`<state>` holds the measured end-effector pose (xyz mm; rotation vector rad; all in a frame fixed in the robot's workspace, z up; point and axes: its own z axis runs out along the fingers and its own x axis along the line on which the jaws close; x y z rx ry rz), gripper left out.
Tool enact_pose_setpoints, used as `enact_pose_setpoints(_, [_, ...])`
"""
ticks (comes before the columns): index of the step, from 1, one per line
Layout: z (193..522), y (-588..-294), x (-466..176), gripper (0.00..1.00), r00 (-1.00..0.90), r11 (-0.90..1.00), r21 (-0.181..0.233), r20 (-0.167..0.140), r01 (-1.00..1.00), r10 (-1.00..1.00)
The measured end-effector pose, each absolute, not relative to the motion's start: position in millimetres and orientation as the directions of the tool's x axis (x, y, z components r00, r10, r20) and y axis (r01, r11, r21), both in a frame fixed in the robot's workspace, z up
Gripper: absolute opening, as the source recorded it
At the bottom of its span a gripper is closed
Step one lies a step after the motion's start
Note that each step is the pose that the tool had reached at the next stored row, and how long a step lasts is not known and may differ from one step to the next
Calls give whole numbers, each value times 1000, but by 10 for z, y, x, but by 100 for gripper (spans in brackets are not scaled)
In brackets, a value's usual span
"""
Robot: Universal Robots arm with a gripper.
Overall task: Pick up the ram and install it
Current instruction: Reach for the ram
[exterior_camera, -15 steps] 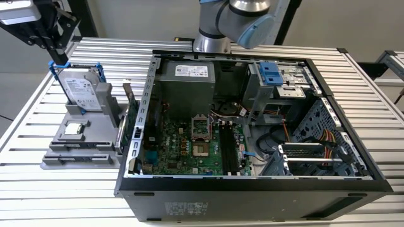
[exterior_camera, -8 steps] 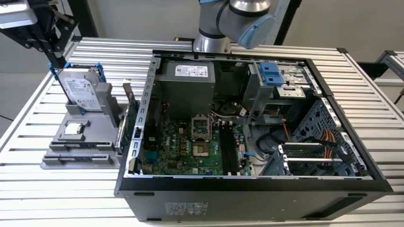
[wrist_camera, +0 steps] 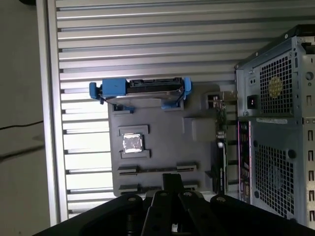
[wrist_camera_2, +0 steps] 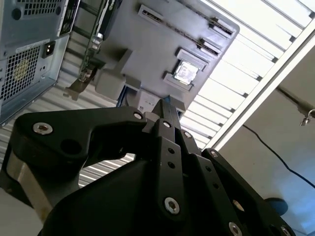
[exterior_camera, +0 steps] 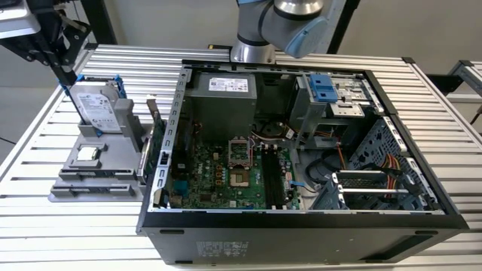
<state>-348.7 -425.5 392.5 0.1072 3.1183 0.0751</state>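
We judged the pick-up not yet begun: the end effector (exterior_camera: 66,78), fingers pressed together on nothing, hung above the hard drive (exterior_camera: 96,110) at ten o'clock from the computer case (exterior_camera: 301,237) in the exterior view, we could not tell where the ram lay, and grasping it would call for spread fingers.

Grey fixture block (wrist_camera: 162,128) sits on the slatted desk (wrist_camera: 147,44), just below my fingers (wrist_camera_2: 166,115). Silver hard drive with blue handle (exterior_camera: 96,107) stands upright in it, the item nearest my fingers. Square processor chip (wrist_camera: 132,143) lies flat in its pocket, a little further off. Green expansion card (exterior_camera: 154,152) stands on edge at the fixture's far side, just beside the open computer case (exterior_camera: 301,231). Motherboard (exterior_camera: 218,175) and power supply (exterior_camera: 222,107) are inside, well apart from my fingers.
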Motion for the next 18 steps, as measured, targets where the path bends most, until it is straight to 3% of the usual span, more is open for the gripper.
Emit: enact_pose_setpoints(18, [3922, -4488, -3489, 0, -997, 996, 49, -19, 68, 69])
